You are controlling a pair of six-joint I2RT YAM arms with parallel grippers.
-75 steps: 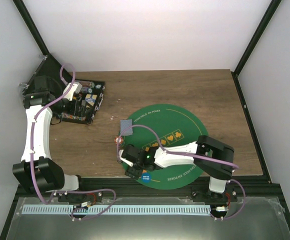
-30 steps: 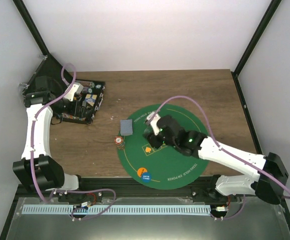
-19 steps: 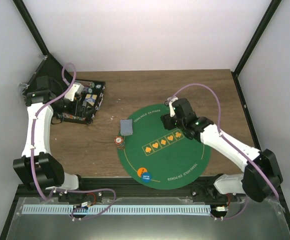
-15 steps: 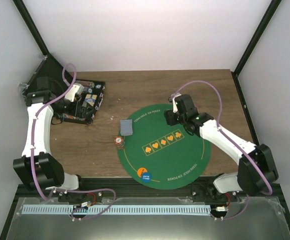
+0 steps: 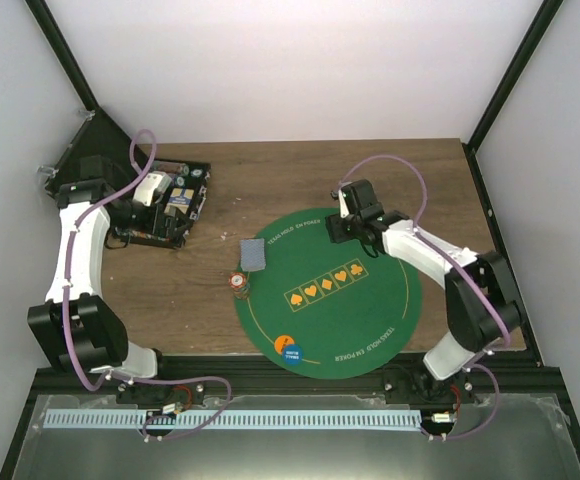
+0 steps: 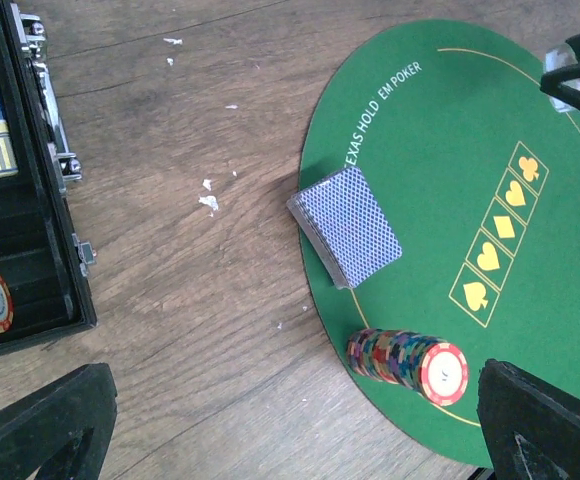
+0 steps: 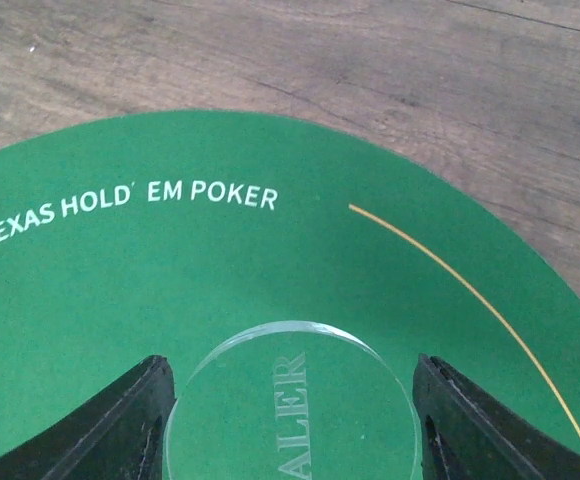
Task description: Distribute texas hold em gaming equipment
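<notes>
Clear round disc (image 7: 292, 400), lettered "ALER", over green mat (image 7: 120, 300).

Card deck (image 6: 346, 226) and chip stack (image 6: 408, 358) block the mat's (image 5: 355, 320) left edge; centre felt bare.

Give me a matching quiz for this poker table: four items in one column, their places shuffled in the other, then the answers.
1 card deck
2 clear disc
3 black case
4 blue disc

A near edge of the mat
B between the right pincer fingers
C on wood, left of the mat
D straddling the mat's left edge

Pairs: 1-D, 2-B, 3-C, 4-A
</notes>
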